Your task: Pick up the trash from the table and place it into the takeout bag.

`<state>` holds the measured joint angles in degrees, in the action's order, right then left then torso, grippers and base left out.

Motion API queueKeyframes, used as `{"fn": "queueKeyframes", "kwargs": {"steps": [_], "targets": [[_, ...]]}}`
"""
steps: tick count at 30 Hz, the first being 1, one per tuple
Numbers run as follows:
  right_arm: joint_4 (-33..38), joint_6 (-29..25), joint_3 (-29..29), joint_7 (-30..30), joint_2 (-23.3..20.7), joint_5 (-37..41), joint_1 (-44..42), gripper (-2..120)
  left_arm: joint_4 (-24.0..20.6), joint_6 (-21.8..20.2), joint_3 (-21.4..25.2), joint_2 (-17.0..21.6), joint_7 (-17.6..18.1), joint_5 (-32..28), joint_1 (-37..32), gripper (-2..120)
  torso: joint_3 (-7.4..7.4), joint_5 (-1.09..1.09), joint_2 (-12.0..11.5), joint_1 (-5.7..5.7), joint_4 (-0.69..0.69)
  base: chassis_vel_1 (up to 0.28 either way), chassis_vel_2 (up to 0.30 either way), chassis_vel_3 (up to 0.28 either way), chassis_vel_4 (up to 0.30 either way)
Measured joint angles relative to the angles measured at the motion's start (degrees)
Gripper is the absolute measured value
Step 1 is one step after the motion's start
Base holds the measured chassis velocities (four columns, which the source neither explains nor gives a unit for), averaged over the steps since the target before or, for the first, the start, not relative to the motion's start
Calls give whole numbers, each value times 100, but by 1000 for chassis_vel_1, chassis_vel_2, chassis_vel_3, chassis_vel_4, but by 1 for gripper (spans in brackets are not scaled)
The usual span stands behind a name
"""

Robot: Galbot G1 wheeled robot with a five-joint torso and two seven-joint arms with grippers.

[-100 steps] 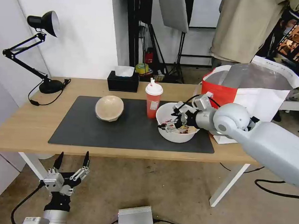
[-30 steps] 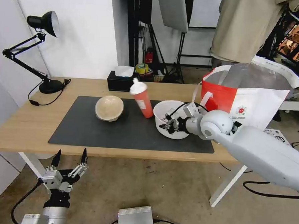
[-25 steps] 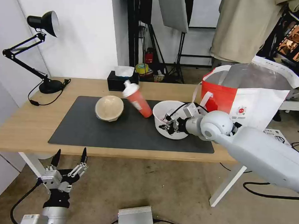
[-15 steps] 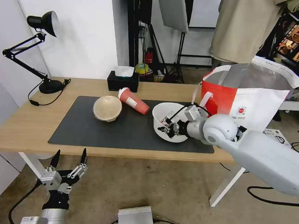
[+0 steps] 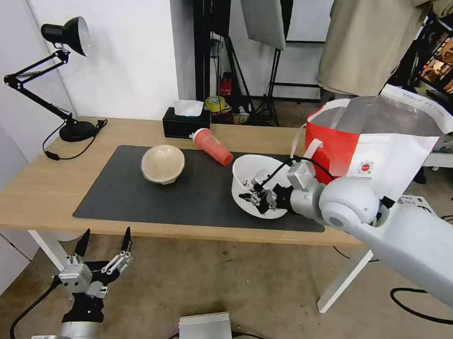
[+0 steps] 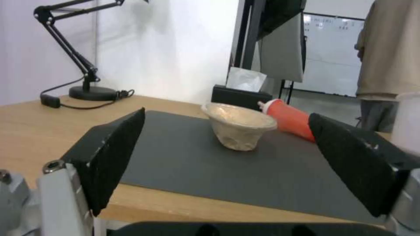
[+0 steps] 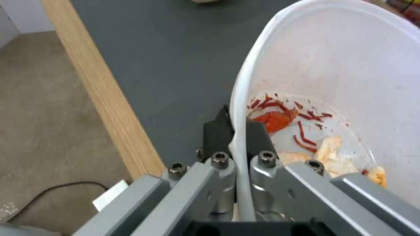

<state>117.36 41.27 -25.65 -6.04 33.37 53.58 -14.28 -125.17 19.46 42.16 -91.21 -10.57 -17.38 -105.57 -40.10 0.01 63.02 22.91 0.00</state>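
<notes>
The right end effector point(image 5: 251, 195) is clamped on the rim of the white bowl point(image 5: 246, 170), one finger inside the wall and one outside, as the right wrist view shows at the pinch point(image 7: 238, 131); the bowl sits tilted at the right end of the dark grey mat point(image 5: 184, 197), red and pale food scraps point(image 7: 280, 119) in its bottom; the red cup point(image 5: 212, 146) lies on its side at the mat's far edge, its white lid toward the black tissue box point(image 5: 184, 123); the tan paper bowl point(image 5: 162, 163) sits on the mat's left half; the red-and-white takeout bag point(image 5: 374, 147) stands open at the desk's point(image 5: 33, 189) right end, just beyond the white bowl; the left end effector point(image 5: 103, 249) hangs low before the desk's front edge, fingers spread wide and holding nothing.
</notes>
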Motion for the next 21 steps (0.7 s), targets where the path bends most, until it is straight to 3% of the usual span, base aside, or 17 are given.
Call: {"fn": "queueKeyframes", "kwargs": {"steps": [21], "targets": [[1265,-15,1682,-296,-1026,23,-1051,0,42,73,-47,57,-29,36,17,100,0,0,0,0,0,0,0,0,0]]}}
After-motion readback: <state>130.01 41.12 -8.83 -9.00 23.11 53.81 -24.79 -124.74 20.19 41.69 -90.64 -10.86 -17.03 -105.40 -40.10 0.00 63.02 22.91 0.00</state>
